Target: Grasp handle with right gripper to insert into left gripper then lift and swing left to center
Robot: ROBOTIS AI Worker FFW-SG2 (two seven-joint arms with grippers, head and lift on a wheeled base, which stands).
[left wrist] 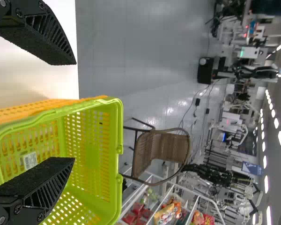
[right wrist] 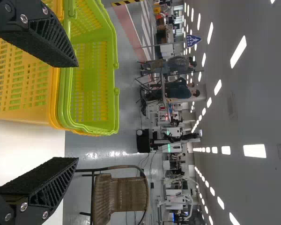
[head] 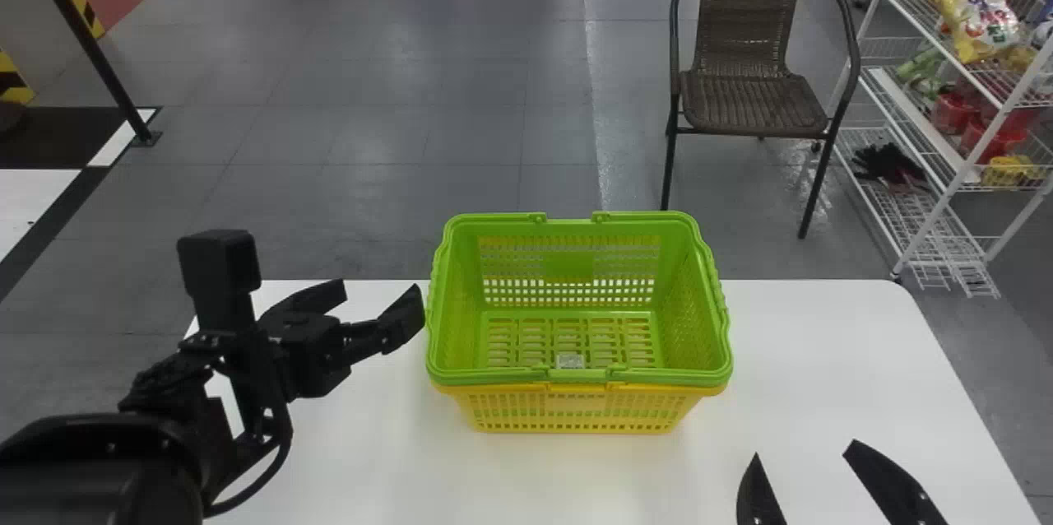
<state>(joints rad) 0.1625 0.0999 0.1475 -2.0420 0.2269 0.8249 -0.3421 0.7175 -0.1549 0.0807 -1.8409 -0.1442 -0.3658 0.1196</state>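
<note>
The handle (head: 576, 375) of the green basket (head: 568, 266) lies folded along the rim on the side nearest the robot, with nothing clamped on it. The green basket sits upright and open inside the yellow basket (head: 576, 418), and both stand at the far edge of the white table (head: 823, 352), around its middle. The right gripper (head: 805, 448) is nearer the robot and to the right of the baskets, apart from the handle; its two fingers are spread, with bare table between them in the head view. The left gripper (head: 380, 295) is at the baskets' left side, its fingers also parted and holding nothing. One of its fingertips comes right up to the green rim; whether they touch cannot be told. The handle is to the right of this gripper and closer to the robot, outside its gap. Past the table are a brown chair (head: 744, 101) and, farther right, a white rack (head: 971, 159) with snack bags (head: 979, 23) on it.
</note>
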